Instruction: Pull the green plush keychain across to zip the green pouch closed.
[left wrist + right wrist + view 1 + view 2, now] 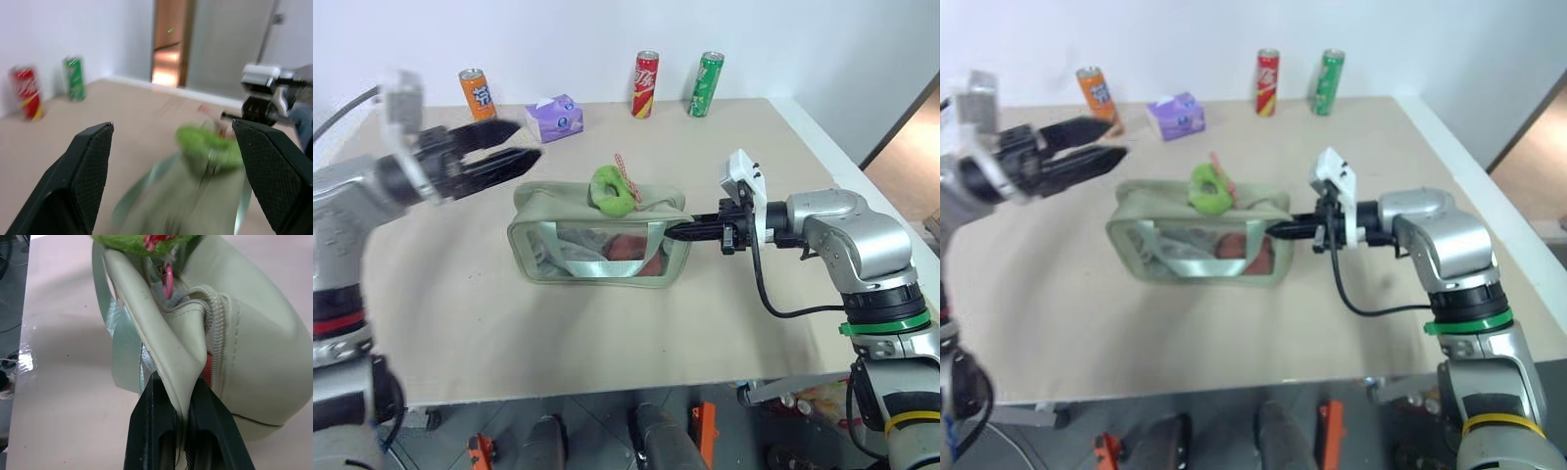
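With the right gripper (183, 431) pinching the green pouch (597, 240) end taut and the left gripper (494, 155) wide open, empty, the next move is regrasping the green plush keychain (612, 189) lying atop the zipper.

Left gripper (171, 171) two black textured fingers (90, 166) spread wide, nothing between. Beyond them blurred pale sage-green fabric pouch (190, 205) on beige tabletop (122, 107), bright lime-green fuzzy plush keychain (205, 144) on top. Red drink can (27, 93) and green drink can (73, 78) upright near table's far edge. Right gripper (230, 116) by pouch end.
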You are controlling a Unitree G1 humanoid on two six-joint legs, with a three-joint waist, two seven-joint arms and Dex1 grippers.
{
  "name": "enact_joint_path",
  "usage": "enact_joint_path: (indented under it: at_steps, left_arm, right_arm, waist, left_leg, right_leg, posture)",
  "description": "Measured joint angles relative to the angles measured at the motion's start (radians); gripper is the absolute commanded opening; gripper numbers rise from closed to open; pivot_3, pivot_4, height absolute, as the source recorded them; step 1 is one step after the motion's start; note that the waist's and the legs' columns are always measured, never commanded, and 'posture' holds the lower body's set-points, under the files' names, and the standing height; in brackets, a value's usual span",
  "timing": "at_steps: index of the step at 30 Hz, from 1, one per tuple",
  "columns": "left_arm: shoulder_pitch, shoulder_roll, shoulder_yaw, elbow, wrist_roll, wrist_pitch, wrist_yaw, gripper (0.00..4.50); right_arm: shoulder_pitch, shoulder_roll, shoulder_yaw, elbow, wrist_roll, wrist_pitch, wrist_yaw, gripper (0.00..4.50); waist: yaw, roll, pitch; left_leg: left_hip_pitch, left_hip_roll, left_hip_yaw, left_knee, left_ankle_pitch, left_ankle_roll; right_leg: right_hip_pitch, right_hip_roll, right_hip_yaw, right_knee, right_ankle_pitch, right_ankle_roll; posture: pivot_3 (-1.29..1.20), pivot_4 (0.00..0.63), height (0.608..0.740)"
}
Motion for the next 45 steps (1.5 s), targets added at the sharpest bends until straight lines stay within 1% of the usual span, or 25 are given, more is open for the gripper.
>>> enact_joint_path:
  at_steps: [3,6,8,9,15,21,27,31,32,33,36,39,42,43,45]
  left_arm:
    - [0.173,0.076,0.031,-0.043,0.025,-0.009,-0.021,4.02]
    - [0.385,0.128,0.031,-0.079,0.097,-0.084,-0.084,4.02]
    - [0.454,0.145,0.025,-0.079,0.143,-0.128,-0.107,4.02]
    - [0.462,0.145,0.022,-0.076,0.158,-0.144,-0.11,4.02]
    - [0.427,0.115,0.011,-0.055,0.159,-0.174,-0.093,4.02]
    - [0.381,0.074,-0.043,-0.056,0.124,-0.158,-0.097,4.02]
    - [0.317,0.008,-0.121,0.011,0.126,-0.158,-0.093,4.02]
    - [0.238,-0.054,-0.13,0.076,0.126,-0.161,-0.069,4.02]
    - [0.232,-0.06,-0.138,0.084,0.127,-0.165,-0.069,3.63]
    - [0.229,-0.067,-0.147,0.088,0.132,-0.171,-0.068,3.5]
    - [0.213,-0.106,-0.161,0.105,0.145,-0.182,-0.052,2.58]
    - [0.204,-0.127,-0.161,0.109,0.148,-0.188,-0.045,1.49]
    - [0.214,-0.126,-0.159,0.101,0.143,-0.186,-0.054,0.38]
    - [0.225,-0.126,-0.159,0.091,0.138,-0.182,-0.059,0.15]
    - [0.24,-0.125,-0.158,0.08,0.126,-0.177,-0.067,0.07]
  right_arm:
    - [0.001,0.0,-0.001,0.003,-0.001,-0.001,0.001,0.0]
    - [0.001,0.002,0.0,0.005,-0.002,-0.003,0.003,0.0]
    - [0.0,0.003,0.0,0.014,-0.002,-0.008,0.003,0.0]
    - [-0.002,0.003,0.0,0.02,-0.003,-0.01,0.004,0.0]
    - [-0.013,0.01,0.003,0.027,-0.007,-0.011,0.007,0.0]
    - [-0.017,0.012,0.004,0.027,-0.007,-0.011,0.012,0.0]
    - [-0.02,0.01,0.004,0.028,-0.011,-0.011,0.014,0.0]
    - [-0.022,0.009,0.005,0.027,-0.013,-0.011,0.016,0.0]
    - [-0.022,0.009,0.005,0.027,-0.013,-0.011,0.018,0.0]
    - [-0.022,0.009,0.005,0.027,-0.013,-0.011,0.02,0.0]
    - [-0.022,0.009,0.005,0.027,-0.014,-0.01,0.023,0.0]
    - [-0.022,0.009,0.005,0.027,-0.015,-0.01,0.023,0.0]
    - [-0.022,0.008,0.005,0.027,-0.017,-0.01,0.023,0.0]
    - [-0.022,0.007,0.005,0.027,-0.019,-0.009,0.023,0.0]
    - [-0.022,0.006,0.005,0.027,-0.02,-0.01,0.023,0.0]
  waist:
    - [0.002,0.0,0.0]
    - [0.003,0.0,0.0]
    - [0.005,0.0,0.0]
    - [0.006,0.0,0.0]
    - [0.008,0.0,0.0]
    - [0.008,0.0,0.0]
    - [0.008,0.0,0.0]
    - [0.01,0.0,0.0]
    - [0.009,0.0,0.0]
    - [0.008,0.0,0.0]
    - [0.009,0.0,0.0]
    - [0.009,0.0,0.0]
    - [0.009,0.0,0.0]
    - [0.009,0.0,0.0]
    - [0.009,0.0,0.0]
  left_leg:
    - [0.0,0.0,0.0,0.0,0.0,0.0]
    - [0.0,0.0,0.0,0.0,0.0,0.0]
    - [0.0,0.0,0.0,0.001,0.0,0.0]
    - [0.0,0.0,0.0,0.001,0.0,0.0]
    - [0.0,0.001,0.001,0.001,0.001,0.001]
    - [0.0,0.001,0.001,-0.001,0.001,0.001]
    - [0.0,0.001,0.001,-0.001,0.0,0.001]
    - [0.0,0.001,0.0,0.0,0.0,0.001]
    - [0.0,0.001,0.001,0.001,0.0,0.001]
    - [0.0,0.001,0.001,0.0,0.0,0.001]
    - [0.0,0.001,0.001,0.0,0.0,0.001]
    - [0.0,0.001,0.001,0.0,0.0,0.001]
    - [0.0,0.001,0.0,0.0,0.0,0.001]
    - [0.0,0.001,0.001,0.0,0.0,0.001]
    - [0.0,0.001,0.001,0.0,0.0,0.001]
  right_leg:
    - [0.0,0.0,0.0,0.0,-0.001,-0.002]
    - [0.0,0.0,0.0,0.0,-0.003,-0.005]
    - [0.0,0.0,0.0,0.0,-0.002,-0.006]
    - [0.0,0.0,0.0,0.0,-0.002,-0.006]
    - [0.0,0.0,0.0,0.0,-0.002,-0.007]
    - [-0.001,0.001,0.0,0.0,-0.001,-0.006]
    - [-0.001,0.001,0.0,0.0,-0.001,-0.005]
    - [0.0,0.002,0.0,0.0,-0.001,-0.005]
    - [0.0,0.002,0.0,0.0,-0.001,-0.005]
    - [0.0,0.002,0.001,0.0,-0.001,-0.005]
    - [0.0,0.002,0.0,0.0,0.001,-0.002]
    - [0.0,0.002,0.0,0.0,0.001,-0.002]
    - [0.0,0.002,0.0,0.0,0.001,-0.002]
    - [0.0,0.002,0.0,0.0,0.001,-0.002]
    - [0.0,0.002,0.0,0.0,0.001,-0.002]
  posture:
    - [0.0,0.15,0.74]
    - [0.0,0.15,0.74]
    - [0.0,0.15,0.74]
    - [0.0,0.15,0.74]
    - [0.0,0.15,0.74]
    - [0.0,0.15,0.74]
    - [0.0,0.15,0.74]
    - [0.0,0.15,0.74]
    - [0.0,0.15,0.74]
    - [0.0,0.15,0.74]
    - [0.0,0.15,0.74]
    - [0.0,0.15,0.74]
    - [0.0,0.15,0.74]
    - [0.0,0.15,0.74]
    - [0.0,0.15,0.74]
